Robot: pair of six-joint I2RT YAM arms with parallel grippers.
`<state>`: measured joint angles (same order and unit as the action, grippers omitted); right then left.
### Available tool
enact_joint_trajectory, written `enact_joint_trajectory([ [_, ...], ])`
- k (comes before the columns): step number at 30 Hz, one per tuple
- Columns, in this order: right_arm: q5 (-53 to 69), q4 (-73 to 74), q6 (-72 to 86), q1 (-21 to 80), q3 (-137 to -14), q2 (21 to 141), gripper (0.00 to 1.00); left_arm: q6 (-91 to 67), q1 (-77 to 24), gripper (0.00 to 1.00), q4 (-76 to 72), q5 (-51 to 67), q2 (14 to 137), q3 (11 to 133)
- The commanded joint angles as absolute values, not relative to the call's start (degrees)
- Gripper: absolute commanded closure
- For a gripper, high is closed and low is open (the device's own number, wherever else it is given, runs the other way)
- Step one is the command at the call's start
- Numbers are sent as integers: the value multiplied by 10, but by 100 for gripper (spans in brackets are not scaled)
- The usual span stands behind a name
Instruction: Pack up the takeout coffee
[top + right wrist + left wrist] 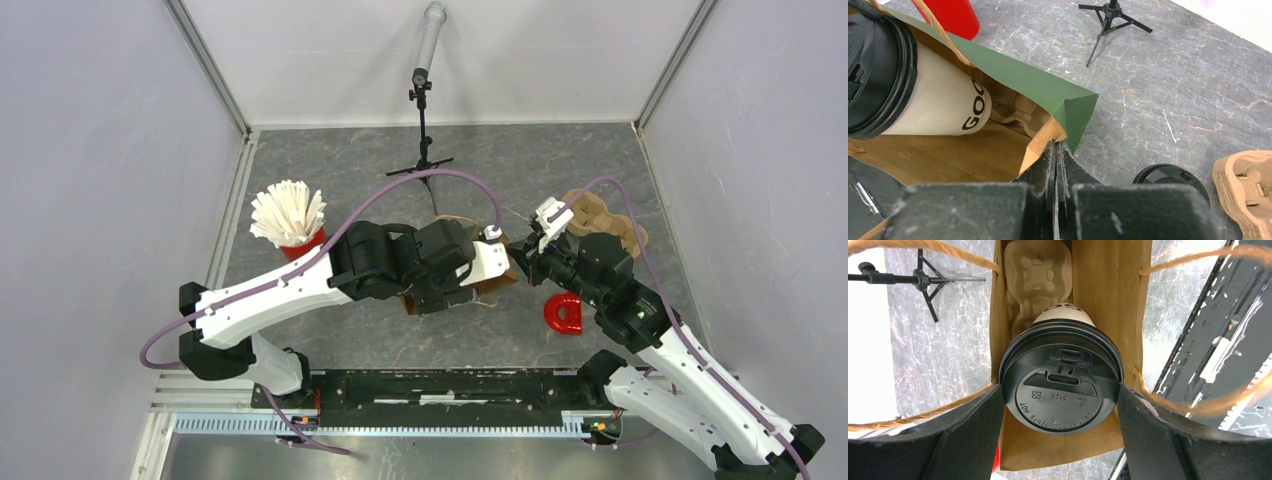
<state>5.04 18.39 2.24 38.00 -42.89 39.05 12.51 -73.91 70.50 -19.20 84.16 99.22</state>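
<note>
The takeout coffee (pixel 1060 390), a cream paper cup (pixel 933 100) with a black lid, sits in the mouth of the green paper bag (pixel 1038 87). My left gripper (pixel 1060 396) is shut on it, one finger pressing each side of the lid. The cup's base points at a moulded cardboard carrier (pixel 1037 275) deeper inside the brown-lined bag (pixel 1108 300). My right gripper (pixel 1055 150) is shut on the bag's rim at a folded corner. In the top view both grippers (pixel 470 275) (pixel 520 262) meet at the table's middle, and the arms hide most of the bag.
A red cup of white sticks (pixel 290 215) stands at the left. A second black-lidded cup (pixel 1168 175) and a brown cardboard carrier (pixel 605 215) sit at the right. A red horseshoe-shaped object (pixel 563 314) lies near the right arm. A microphone stand (pixel 425 110) is at the back.
</note>
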Motion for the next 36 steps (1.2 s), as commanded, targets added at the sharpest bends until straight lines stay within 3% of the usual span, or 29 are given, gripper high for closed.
enact_joint_trajectory([
  [1,57,190,11,382,-412,384,100,80,-740,45,694,-173,847,1032],
  [25,71,179,5,382,-409,386,100,79,-742,47,754,-176,909,1039],
  [36,78,182,5,382,-407,379,100,113,-748,48,773,-245,952,1059],
])
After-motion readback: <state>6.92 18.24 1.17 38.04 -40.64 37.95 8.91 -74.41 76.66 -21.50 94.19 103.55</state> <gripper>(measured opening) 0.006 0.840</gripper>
